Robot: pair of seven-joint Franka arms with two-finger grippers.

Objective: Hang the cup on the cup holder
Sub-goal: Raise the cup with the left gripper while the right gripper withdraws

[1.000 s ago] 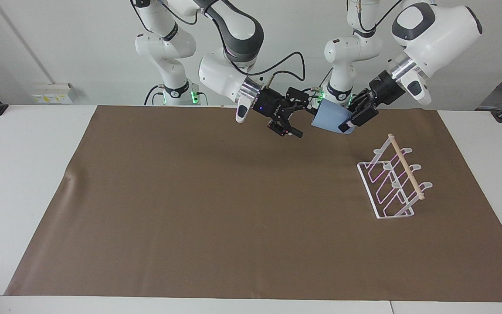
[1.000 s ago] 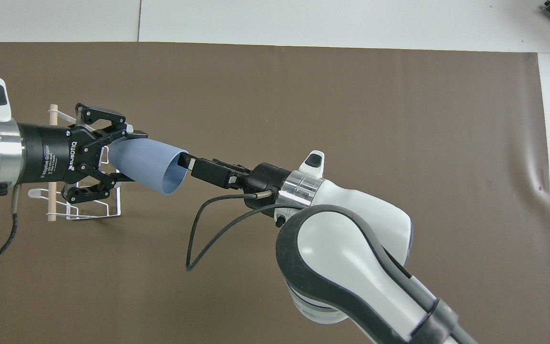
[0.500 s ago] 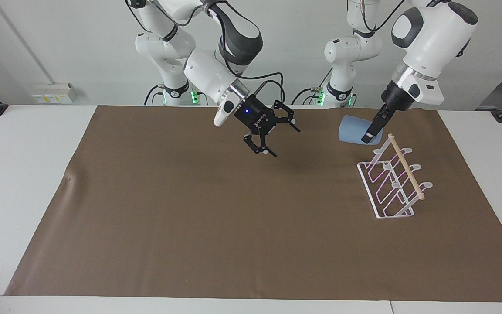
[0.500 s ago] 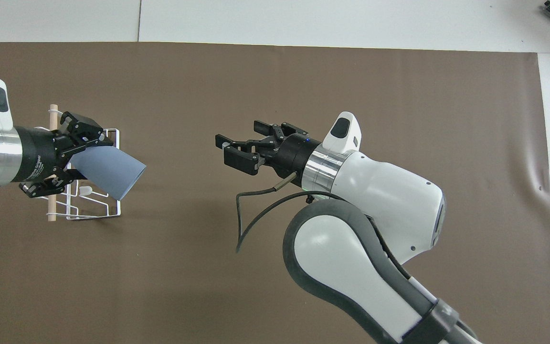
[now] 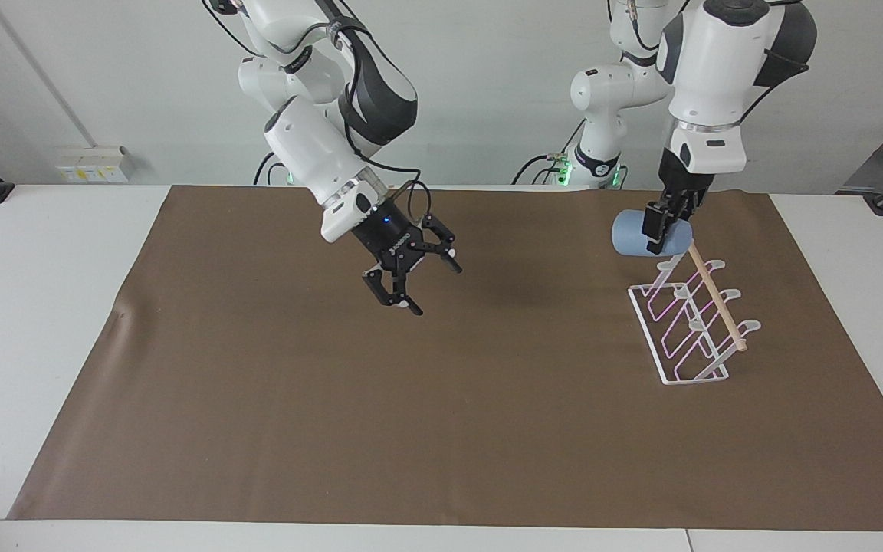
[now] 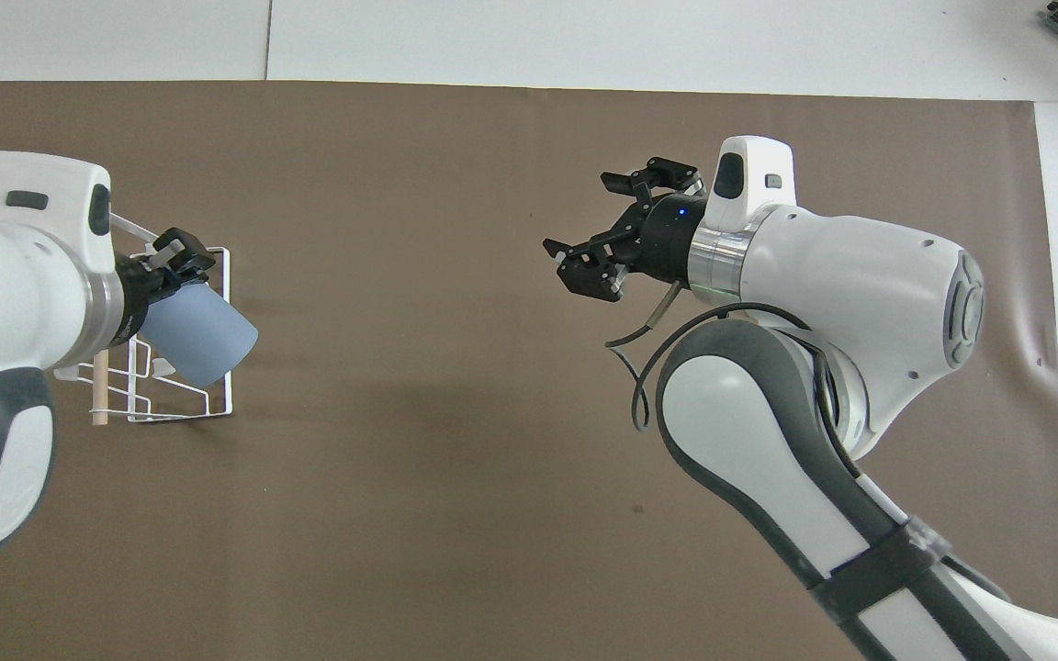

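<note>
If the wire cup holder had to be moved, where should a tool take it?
Probably the wooden dowel along the top of the cup holder, from above: it is raised and bare, unlike the thin slanted prongs. The left tool, holding the cup, hangs over one end.

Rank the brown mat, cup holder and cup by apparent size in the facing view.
1. Brown mat, largest by far.
2. Cup holder.
3. Cup, held in the left claw above the holder's end.

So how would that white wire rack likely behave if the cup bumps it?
The cup holder looks light: thin open wire, one slim dowel. A sideways nudge from the cup, held by the left end effector, would probably slide it on the brown mat. Its broad rectangular base suggests sliding before tipping, and it looks stiff.
</note>
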